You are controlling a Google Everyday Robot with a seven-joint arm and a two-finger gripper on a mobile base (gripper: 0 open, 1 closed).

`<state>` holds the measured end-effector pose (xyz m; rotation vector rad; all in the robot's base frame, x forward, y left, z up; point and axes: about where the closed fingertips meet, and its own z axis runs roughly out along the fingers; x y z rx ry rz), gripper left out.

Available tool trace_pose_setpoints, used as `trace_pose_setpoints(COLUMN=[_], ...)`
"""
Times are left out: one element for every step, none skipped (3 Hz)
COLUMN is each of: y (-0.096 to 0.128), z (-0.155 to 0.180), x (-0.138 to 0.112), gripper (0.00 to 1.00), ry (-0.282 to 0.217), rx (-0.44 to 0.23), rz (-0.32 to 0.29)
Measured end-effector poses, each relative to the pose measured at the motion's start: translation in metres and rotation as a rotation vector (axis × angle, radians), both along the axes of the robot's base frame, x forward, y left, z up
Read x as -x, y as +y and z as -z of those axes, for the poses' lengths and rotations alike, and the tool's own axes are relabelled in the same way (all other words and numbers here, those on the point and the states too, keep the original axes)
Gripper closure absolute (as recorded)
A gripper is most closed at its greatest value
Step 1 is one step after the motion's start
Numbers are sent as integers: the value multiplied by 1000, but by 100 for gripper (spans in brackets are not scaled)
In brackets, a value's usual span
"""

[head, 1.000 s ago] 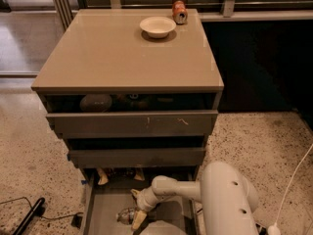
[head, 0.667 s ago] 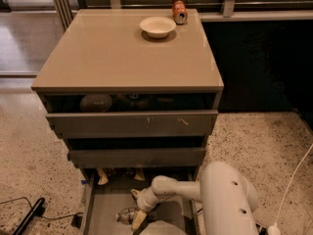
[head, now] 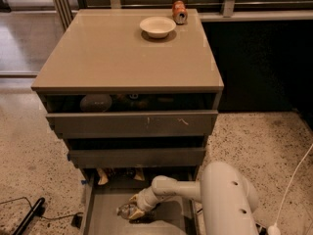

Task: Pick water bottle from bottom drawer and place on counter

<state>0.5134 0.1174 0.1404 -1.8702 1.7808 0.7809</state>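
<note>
The gripper [head: 136, 211] is low inside the bottom drawer [head: 100, 215], at the end of the white arm [head: 221, 199] that reaches in from the near right. Whether it is open or clamped cannot be told. The water bottle [head: 124, 210] lies on its side on the grey drawer floor, its long axis running roughly left to right. It lies between the gripper's fingers and sticks out to the left of it; which end carries the cap cannot be told.

Two shallower drawers [head: 132, 124] above stand partly open with dim objects inside. The glossy tan counter [head: 117, 62] carries a white bowl [head: 157, 26] near its far edge, with an orange-red soda can [head: 179, 11] just beyond it to the right. The cabinet stands on a speckled floor [head: 249, 136]; a white cable [head: 295, 177] runs at the right and a black cable [head: 27, 218] at the near left.
</note>
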Motion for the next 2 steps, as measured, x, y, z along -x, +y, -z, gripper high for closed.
trace_pose_setpoints(y=[0, 0], z=[0, 0], x=[0, 0], gripper=[77, 100], ry=[0, 0], rx=[0, 0], rz=[0, 0])
